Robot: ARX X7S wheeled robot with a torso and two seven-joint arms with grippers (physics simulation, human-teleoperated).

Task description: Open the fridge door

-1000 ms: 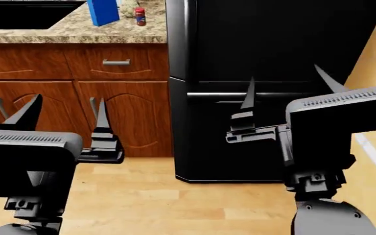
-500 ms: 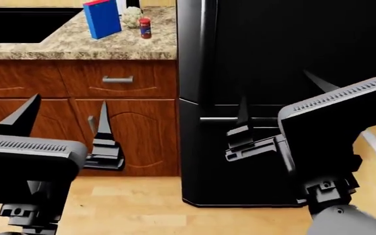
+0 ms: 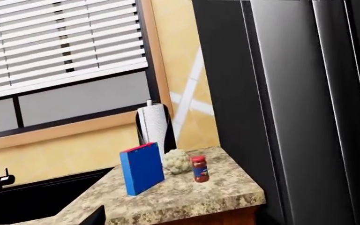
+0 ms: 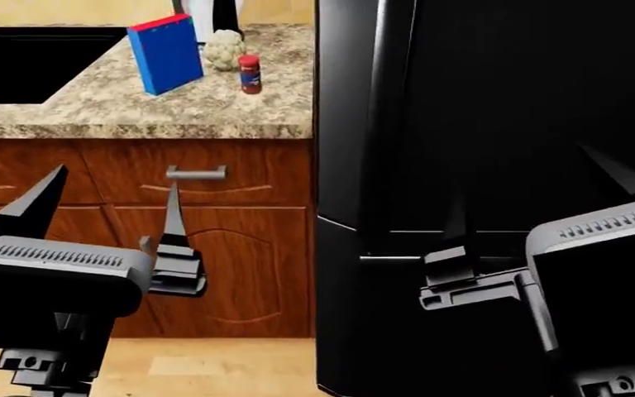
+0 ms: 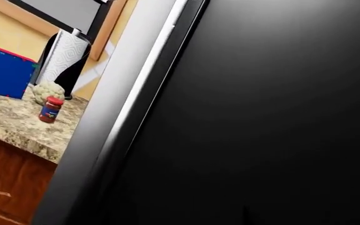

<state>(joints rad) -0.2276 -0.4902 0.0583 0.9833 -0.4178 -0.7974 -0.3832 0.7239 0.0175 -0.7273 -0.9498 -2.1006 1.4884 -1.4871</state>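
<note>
The fridge door (image 4: 516, 116) is the tall glossy black upper panel at the right of the head view, lying flush with the fridge body. Its vertical bar handle (image 4: 395, 124) runs down near its left edge. My right gripper (image 4: 532, 203) is open in front of the door's lower part, apart from the handle. My left gripper (image 4: 108, 215) is open over by the wooden cabinets, left of the fridge. The door (image 5: 261, 108) fills the right wrist view, and the door (image 3: 305, 117) also stands at one side of the left wrist view.
Below the door is the shorter black panel (image 4: 406, 331) with a horizontal handle (image 4: 389, 258). The granite counter (image 4: 130, 107) holds a blue box (image 4: 165, 54), a cauliflower (image 4: 224, 48) and a red jar (image 4: 250, 74). Brown cabinets with a drawer handle (image 4: 195, 172) sit beneath. A dark sink (image 4: 31, 62) lies far left.
The head view has risen and closed in: counter and fridge sit lower and larger in frame. Both grippers stay open, and the right one has shifted right in front of the fridge.
</note>
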